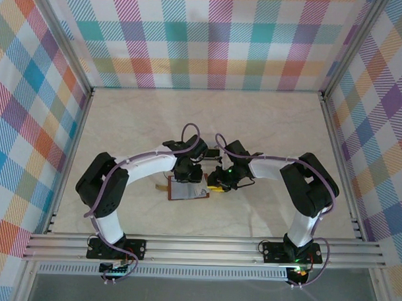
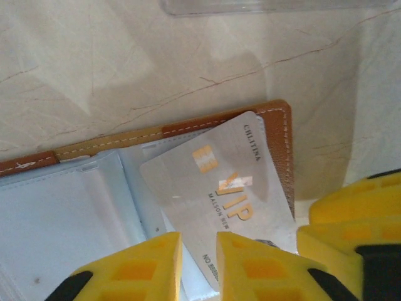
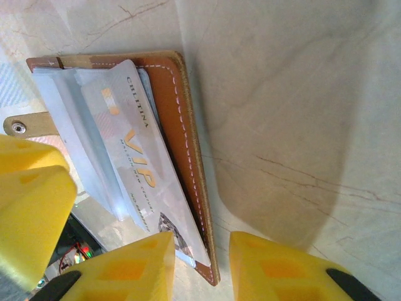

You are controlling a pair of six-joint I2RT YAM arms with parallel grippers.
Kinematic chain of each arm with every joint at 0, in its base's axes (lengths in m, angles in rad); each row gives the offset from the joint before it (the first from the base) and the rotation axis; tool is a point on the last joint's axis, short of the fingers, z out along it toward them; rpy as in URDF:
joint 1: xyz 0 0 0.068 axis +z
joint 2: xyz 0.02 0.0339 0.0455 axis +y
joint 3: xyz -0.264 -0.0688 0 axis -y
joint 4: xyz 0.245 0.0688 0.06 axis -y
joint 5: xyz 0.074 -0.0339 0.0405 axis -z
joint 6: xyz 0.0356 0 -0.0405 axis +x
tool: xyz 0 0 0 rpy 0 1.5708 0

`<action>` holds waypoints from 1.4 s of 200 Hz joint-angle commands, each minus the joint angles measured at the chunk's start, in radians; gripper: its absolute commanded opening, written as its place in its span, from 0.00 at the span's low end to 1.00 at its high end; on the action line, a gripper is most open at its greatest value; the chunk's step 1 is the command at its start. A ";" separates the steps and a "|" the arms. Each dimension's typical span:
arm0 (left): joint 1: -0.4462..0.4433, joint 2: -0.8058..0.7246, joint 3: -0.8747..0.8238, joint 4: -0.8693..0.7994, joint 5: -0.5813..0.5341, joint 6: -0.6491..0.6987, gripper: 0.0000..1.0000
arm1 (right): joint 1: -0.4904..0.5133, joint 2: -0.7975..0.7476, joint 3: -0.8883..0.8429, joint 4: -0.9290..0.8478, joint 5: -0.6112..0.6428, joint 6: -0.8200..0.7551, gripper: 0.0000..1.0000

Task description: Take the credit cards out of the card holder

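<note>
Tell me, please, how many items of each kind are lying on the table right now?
Card holder: 1 (brown, lying open)
Card: 1 in clear view (silver, marked VIP)
Clear tray: 1 (just its edge in the left wrist view)
Total: 3

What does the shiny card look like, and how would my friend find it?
Find the middle of the pale marble table, where an open brown leather card holder lies. A silvery card rests slanted across its greyish pockets. Gold VIP letters and a gold chip set it apart from the plain pockets beside it.
</note>
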 commanded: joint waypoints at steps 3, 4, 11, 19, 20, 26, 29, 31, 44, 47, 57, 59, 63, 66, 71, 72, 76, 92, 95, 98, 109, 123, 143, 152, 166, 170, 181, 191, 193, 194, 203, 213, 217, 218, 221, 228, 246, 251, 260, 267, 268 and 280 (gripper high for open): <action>0.009 0.012 -0.006 0.001 -0.013 -0.031 0.22 | 0.000 -0.011 0.014 -0.025 0.000 -0.003 0.30; 0.010 0.012 -0.008 0.003 -0.012 -0.032 0.22 | 0.000 -0.012 0.014 -0.024 0.001 -0.003 0.30; 0.015 0.014 -0.015 0.012 -0.002 -0.035 0.22 | 0.000 -0.010 0.017 -0.027 0.002 -0.004 0.30; 0.020 0.013 -0.024 0.023 0.006 -0.041 0.23 | 0.000 -0.008 0.021 -0.031 0.004 -0.008 0.30; 0.022 0.014 -0.026 0.025 0.008 -0.041 0.23 | 0.000 -0.009 0.021 -0.031 0.003 -0.008 0.30; 0.026 0.013 -0.033 0.035 0.014 -0.045 0.24 | -0.001 -0.007 0.021 -0.030 0.003 -0.009 0.30; 0.027 0.013 -0.037 0.040 0.018 -0.047 0.24 | 0.000 -0.007 0.020 -0.031 0.003 -0.008 0.30; 0.028 0.012 -0.039 0.044 0.020 -0.047 0.24 | 0.000 -0.005 0.020 -0.030 0.003 -0.008 0.30; 0.033 0.013 -0.050 0.065 0.042 -0.050 0.23 | -0.001 -0.006 0.019 -0.026 0.002 -0.007 0.30; 0.034 0.014 -0.051 0.067 0.046 -0.050 0.23 | 0.000 -0.007 0.019 -0.027 0.001 -0.006 0.30; 0.035 0.021 -0.047 0.070 0.051 -0.051 0.23 | -0.001 -0.007 0.017 -0.027 0.003 -0.006 0.30; 0.035 0.022 -0.048 0.070 0.051 -0.050 0.23 | -0.001 -0.007 0.017 -0.027 0.004 -0.005 0.30; 0.035 0.025 -0.048 0.069 0.050 -0.052 0.23 | 0.000 -0.008 0.017 -0.026 0.003 -0.005 0.30; 0.035 0.028 -0.048 0.070 0.049 -0.051 0.23 | -0.001 -0.009 0.016 -0.025 0.004 -0.005 0.30; 0.035 0.029 -0.049 0.073 0.047 -0.052 0.23 | -0.001 -0.010 0.015 -0.026 0.004 -0.005 0.30; 0.036 0.030 -0.049 0.074 0.048 -0.053 0.23 | -0.001 -0.010 0.015 -0.026 0.005 -0.005 0.30; 0.036 0.032 -0.051 0.077 0.049 -0.055 0.23 | -0.001 -0.011 0.014 -0.026 0.007 -0.005 0.30; 0.036 0.042 -0.051 0.080 0.050 -0.055 0.23 | -0.001 -0.011 0.014 -0.029 0.006 -0.005 0.30; 0.036 0.043 -0.052 0.082 0.052 -0.055 0.23 | -0.001 -0.010 0.014 -0.029 0.006 -0.004 0.30; 0.037 0.045 -0.051 0.083 0.053 -0.055 0.23 | 0.000 -0.009 0.014 -0.028 0.006 -0.005 0.30; 0.037 0.051 -0.050 0.085 0.056 -0.052 0.23 | 0.000 -0.008 0.014 -0.028 0.007 -0.003 0.30; 0.037 0.054 -0.048 0.086 0.055 -0.050 0.24 | -0.002 -0.008 0.013 -0.022 0.012 -0.003 0.31; 0.037 0.056 -0.052 0.097 0.059 -0.045 0.23 | -0.002 0.001 0.011 -0.004 0.008 -0.002 0.31; 0.036 0.061 -0.048 0.101 0.065 -0.043 0.23 | -0.001 0.009 0.011 0.006 0.004 0.001 0.32; 0.037 0.068 -0.048 0.112 0.078 -0.039 0.22 | -0.002 0.017 0.006 0.034 -0.011 0.007 0.32; 0.036 0.069 -0.048 0.113 0.083 -0.039 0.21 | -0.002 0.019 0.003 0.044 -0.015 0.011 0.32; 0.037 0.069 -0.048 0.126 0.097 -0.040 0.20 | -0.003 0.021 -0.002 0.067 -0.027 0.019 0.32; 0.036 0.069 -0.048 0.138 0.110 -0.040 0.19 | -0.004 0.023 -0.009 0.088 -0.035 0.025 0.32; 0.035 0.069 -0.048 0.139 0.112 -0.041 0.19 | -0.004 0.023 -0.009 0.091 -0.036 0.027 0.32; 0.035 0.069 -0.047 0.140 0.113 -0.041 0.19 | -0.004 0.023 -0.009 0.091 -0.036 0.027 0.32; 0.036 0.073 -0.041 0.143 0.122 -0.041 0.19 | -0.005 0.027 -0.009 0.097 -0.045 0.030 0.31; 0.033 0.079 -0.036 0.144 0.129 -0.038 0.19 | -0.005 0.028 -0.011 0.105 -0.051 0.032 0.31; 0.032 0.081 -0.034 0.147 0.132 -0.038 0.19 | -0.005 0.028 -0.013 0.107 -0.051 0.033 0.30; 0.031 0.081 -0.034 0.147 0.132 -0.038 0.19 | -0.005 0.029 -0.013 0.107 -0.051 0.033 0.30; 0.031 0.082 -0.034 0.148 0.134 -0.037 0.19 | -0.006 0.029 -0.014 0.106 -0.050 0.033 0.30; 0.032 0.085 -0.034 0.150 0.135 -0.038 0.18 | -0.007 0.027 -0.016 0.105 -0.049 0.033 0.29; 0.030 0.085 -0.034 0.150 0.137 -0.038 0.17 | -0.008 0.017 -0.023 0.091 -0.030 0.032 0.26; 0.030 0.083 -0.034 0.149 0.137 -0.037 0.17 | -0.008 0.011 -0.023 0.083 -0.023 0.030 0.24; 0.030 0.079 -0.033 0.148 0.134 -0.037 0.17 | -0.008 0.001 -0.027 0.072 -0.009 0.025 0.21; 0.031 0.073 -0.033 0.145 0.127 -0.035 0.17 | -0.009 -0.005 -0.027 0.061 0.000 0.022 0.19; 0.031 0.072 -0.034 0.145 0.127 -0.035 0.17 | -0.009 -0.006 -0.028 0.060 0.000 0.021 0.19; 0.031 0.056 -0.035 0.142 0.114 -0.037 0.17 | -0.010 -0.016 -0.029 0.052 0.002 0.017 0.15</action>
